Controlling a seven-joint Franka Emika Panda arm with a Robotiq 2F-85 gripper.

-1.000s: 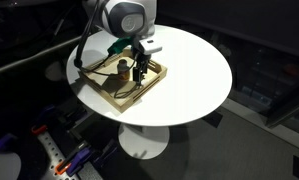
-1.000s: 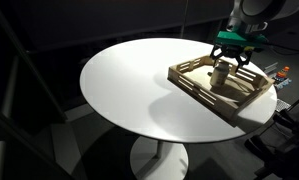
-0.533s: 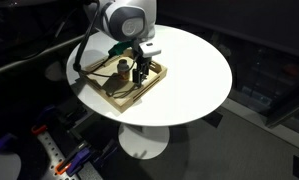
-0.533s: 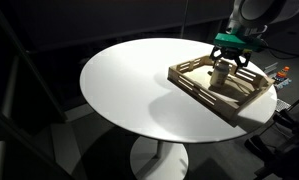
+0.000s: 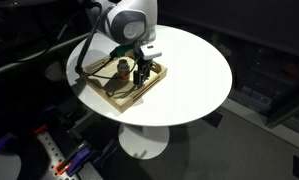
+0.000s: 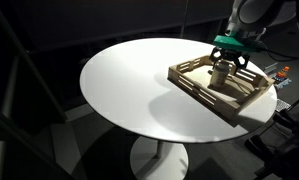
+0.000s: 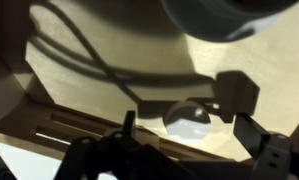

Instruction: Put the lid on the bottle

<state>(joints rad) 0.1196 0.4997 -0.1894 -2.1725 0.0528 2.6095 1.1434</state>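
Almost nothing differs from half a second ago. The arm's white housing has shifted very slightly in an exterior view, while the tray and bottle lie as they did. One round white worktop (image 6: 129,80) carries one square wooden tray (image 6: 204,92) near its rim. One end effector (image 7: 189,130) hangs over the tray, fingers spread apart, gripping nothing. One bottle (image 5: 121,68) stands upright inside the tray, its long axis vertical and dark top upward. In the wrist view it sits at the top edge.

Dark lab, white pedestal table (image 6: 129,85)
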